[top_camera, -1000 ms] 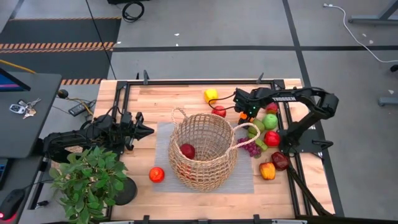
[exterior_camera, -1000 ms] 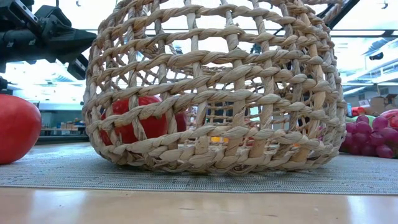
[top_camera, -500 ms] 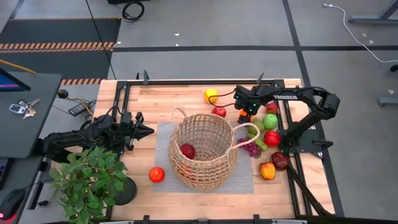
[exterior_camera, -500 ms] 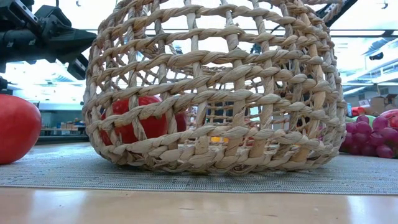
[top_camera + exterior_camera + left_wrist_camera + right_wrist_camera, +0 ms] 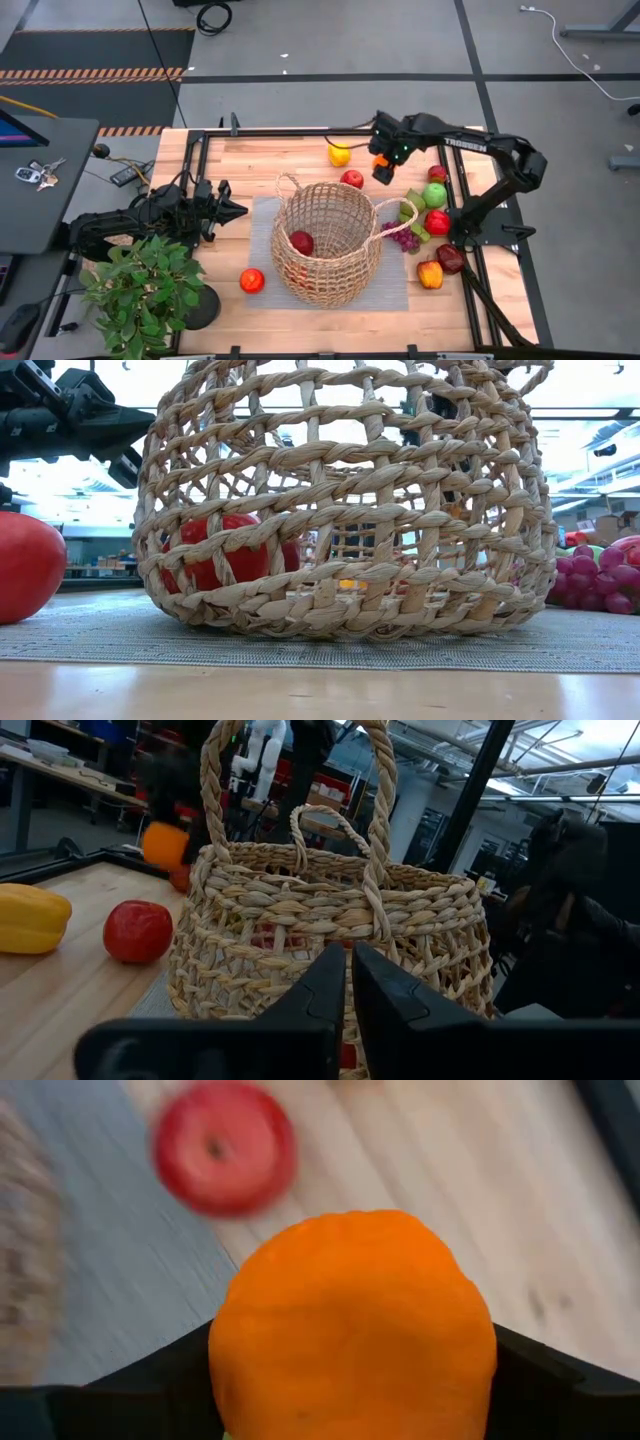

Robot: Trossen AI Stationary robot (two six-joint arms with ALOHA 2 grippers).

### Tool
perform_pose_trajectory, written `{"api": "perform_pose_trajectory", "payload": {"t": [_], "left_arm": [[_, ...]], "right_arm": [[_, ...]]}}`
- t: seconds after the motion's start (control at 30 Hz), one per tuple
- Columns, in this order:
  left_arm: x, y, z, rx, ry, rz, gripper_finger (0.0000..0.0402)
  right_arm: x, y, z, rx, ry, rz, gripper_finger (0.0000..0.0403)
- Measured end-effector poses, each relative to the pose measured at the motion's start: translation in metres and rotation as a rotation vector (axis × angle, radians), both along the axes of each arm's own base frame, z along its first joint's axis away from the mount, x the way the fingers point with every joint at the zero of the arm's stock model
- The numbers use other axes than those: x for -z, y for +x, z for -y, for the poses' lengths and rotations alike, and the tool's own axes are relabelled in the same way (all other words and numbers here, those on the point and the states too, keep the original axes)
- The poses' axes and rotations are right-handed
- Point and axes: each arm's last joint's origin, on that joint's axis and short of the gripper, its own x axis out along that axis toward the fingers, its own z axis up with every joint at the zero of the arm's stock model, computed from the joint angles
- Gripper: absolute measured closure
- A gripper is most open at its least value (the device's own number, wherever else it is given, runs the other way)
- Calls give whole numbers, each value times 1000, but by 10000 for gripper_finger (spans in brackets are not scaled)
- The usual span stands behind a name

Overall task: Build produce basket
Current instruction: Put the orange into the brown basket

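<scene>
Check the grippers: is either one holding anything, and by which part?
The right gripper holds the orange, clamped by its two opposite sides, lifted above the table. The left gripper holds nothing, shut beside the basket.

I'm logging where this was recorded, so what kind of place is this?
Probably a robotics lab or workshop: a framed wooden table on a bare concrete floor with loose cables, hazard-striped matting, and shelves and workbenches in the room behind the basket.

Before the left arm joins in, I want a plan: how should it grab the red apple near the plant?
Take the red apple across its round middle, from straight above: it sits alone on the edge of the gray mat, with clear room on both sides for fingers.
</scene>
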Motion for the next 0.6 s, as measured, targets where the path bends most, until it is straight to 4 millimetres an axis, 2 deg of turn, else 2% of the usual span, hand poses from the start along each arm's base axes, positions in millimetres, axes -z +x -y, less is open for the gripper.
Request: {"api": "perform_pose_trajectory", "payload": {"t": [0.13, 0.3, 0.43, 0.6], "left_arm": [[0, 0, 0, 0, 0, 0, 369], [0, 0, 0, 0, 0, 0, 366], [0, 0, 0, 0, 0, 0, 371], [0, 0, 0, 1, 0, 0, 373]], "right_arm": [[-42, 6, -7, -39, -72, 121, 79], [-88, 8, -29, -144, -136, 340, 79], [-107, 8, -47, -211, -179, 470, 79], [-115, 9, -61, -232, -176, 532, 79]]}}
